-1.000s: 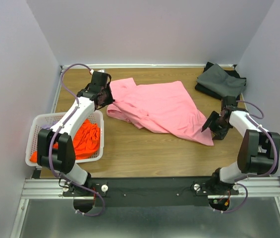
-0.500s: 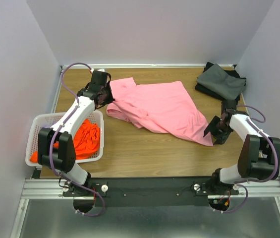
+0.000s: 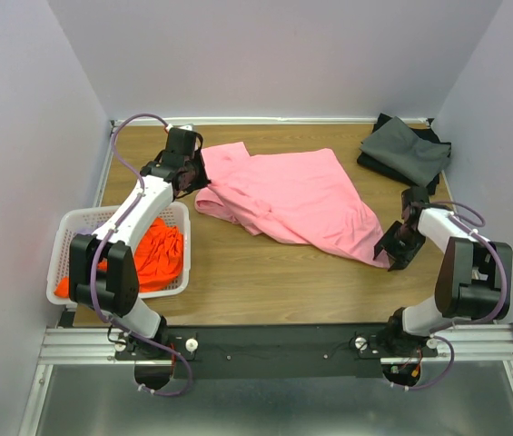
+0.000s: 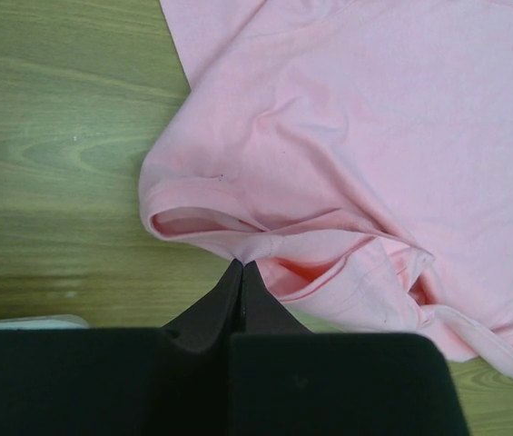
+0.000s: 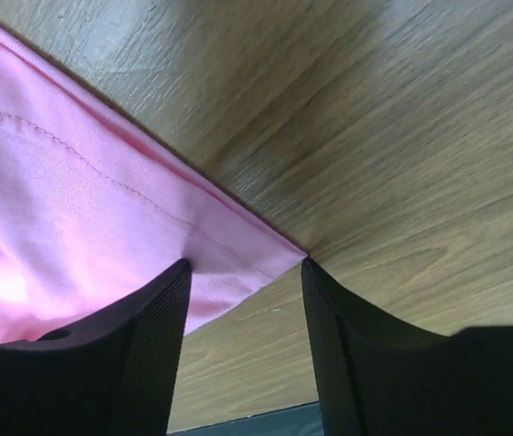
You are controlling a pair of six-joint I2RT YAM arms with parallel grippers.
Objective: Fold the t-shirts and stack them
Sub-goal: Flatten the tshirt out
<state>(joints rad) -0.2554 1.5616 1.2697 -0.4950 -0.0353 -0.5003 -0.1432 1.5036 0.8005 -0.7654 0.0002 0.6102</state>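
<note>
Near the far left corner of the desk (image 3: 265, 286), the left gripper (image 4: 241, 265) is clenched on a bunched fold of the light pink t-shirt (image 3: 297, 195), fingertips pressed together at a seam. Toward the right edge, the right gripper (image 5: 242, 272) stands parted, with the shirt's hem corner lying between its fingers; whether they touch the cloth I cannot tell. The pink shirt lies rumpled across the desk's middle. Folded dark grey t-shirts (image 3: 406, 150) sit in the far right corner. An orange t-shirt (image 3: 152, 254) fills the white basket (image 3: 61, 245) at the left edge.

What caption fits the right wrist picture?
Open jaws straddle a corner of the pink t-shirt on the wooden table.
</note>
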